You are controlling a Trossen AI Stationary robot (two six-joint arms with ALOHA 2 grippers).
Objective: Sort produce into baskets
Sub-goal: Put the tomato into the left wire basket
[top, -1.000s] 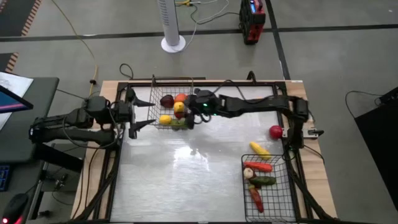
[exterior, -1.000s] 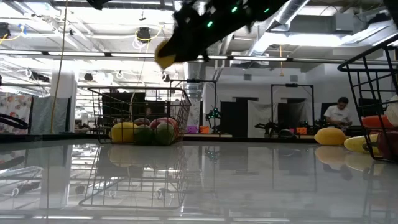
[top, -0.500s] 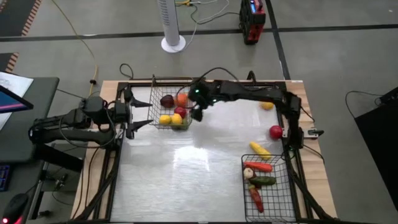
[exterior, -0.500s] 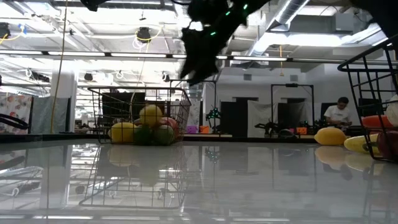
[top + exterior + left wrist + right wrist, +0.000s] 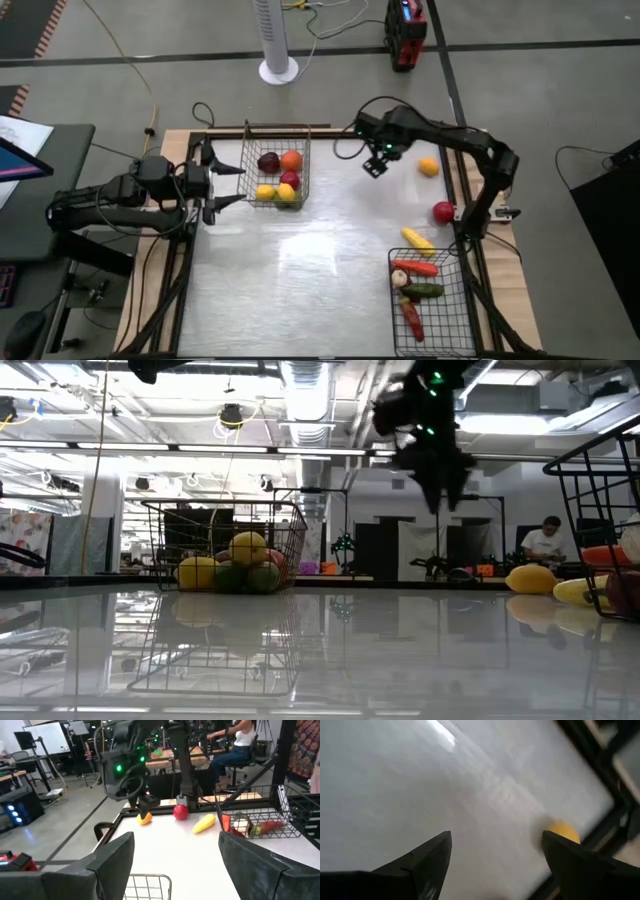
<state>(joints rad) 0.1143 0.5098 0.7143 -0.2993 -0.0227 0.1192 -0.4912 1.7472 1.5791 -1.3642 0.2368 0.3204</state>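
**Ops:** Two baskets – where, and what's in them?

**Me:** Silvery basket sits at the far left of the table, just in front of my left gripper. Round pieces inside: a maroon one, an orange one, a red one and two yellow ones. Black basket is at the near right corner, long side running near-to-far. It holds a long red piece lying crosswise at the far end, a green one also crosswise, and another red one pointing roughly along the basket.

**Ops:** Loose items?

**Me:** Three, all on the right side. A small round orange piece at the far right, a round red one nearer, and a long yellow one just outside the black basket's far edge – its axis runs diagonally, the nearer end towards the right rail.

**Ops:** Grippers?

**Me:** Right gripper is up in the air over the far middle of the table, between the silvery basket and the orange piece. Fingers spread wide, nothing between them; my wrist camera sees the orange piece on the bare table ahead. Left gripper hovers at the left edge, fingers wide apart, empty, pointed at the silvery basket.
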